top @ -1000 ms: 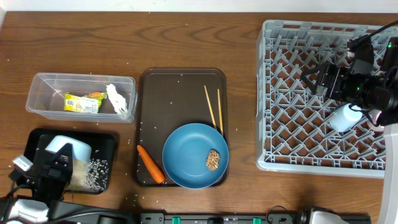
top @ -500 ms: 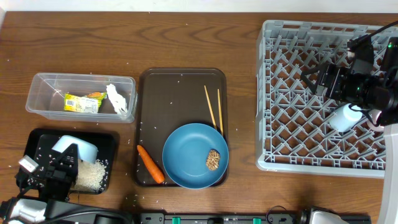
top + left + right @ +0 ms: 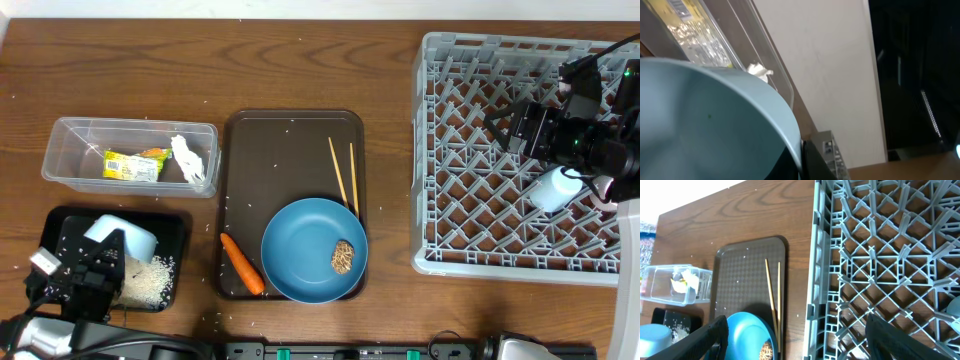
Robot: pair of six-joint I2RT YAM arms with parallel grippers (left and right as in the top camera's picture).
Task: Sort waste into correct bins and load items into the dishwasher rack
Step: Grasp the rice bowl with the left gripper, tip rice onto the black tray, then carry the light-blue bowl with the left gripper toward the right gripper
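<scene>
While the left jaws [image 3: 104,250] are clenching the rim of the pale blue bowl [image 3: 122,236], the arm is holding it tipped over the black tray [image 3: 172,222] at the worktop's front-left corner. A heap of white rice [image 3: 145,282] is lying in that tray below the bowl's mouth. The step in hand is looking like emptying the bowl into this bin. The left wrist view is showing little of the bowl beyond its pale wall, so I cannot tell whether grains are clinging inside.

The next move is probably calling for raising the bowl clear of the tray and carrying it to the dishwasher rack [image 3: 440,150] at the right edge, a long reach that may be asking for a handover. The right jaws [image 3: 800,332] are standing wide and released over the rack, grasping nothing, with a small cup [image 3: 555,188] lying among the pegs nearby.

Near the left edge, the clear tub [image 3: 70,150] is holding the snack wrapper [image 3: 131,165] and the tissue [image 3: 186,158]. On the brown serving tray [image 3: 280,140] at mid-worktop, the carrot [image 3: 242,263], the blue plate [image 3: 300,245] with the brown lump [image 3: 342,256], and the chopsticks [image 3: 340,172] are waiting. They are sitting across the bowl's path, so it is needing height. Stray grains are dotting the worktop.
</scene>
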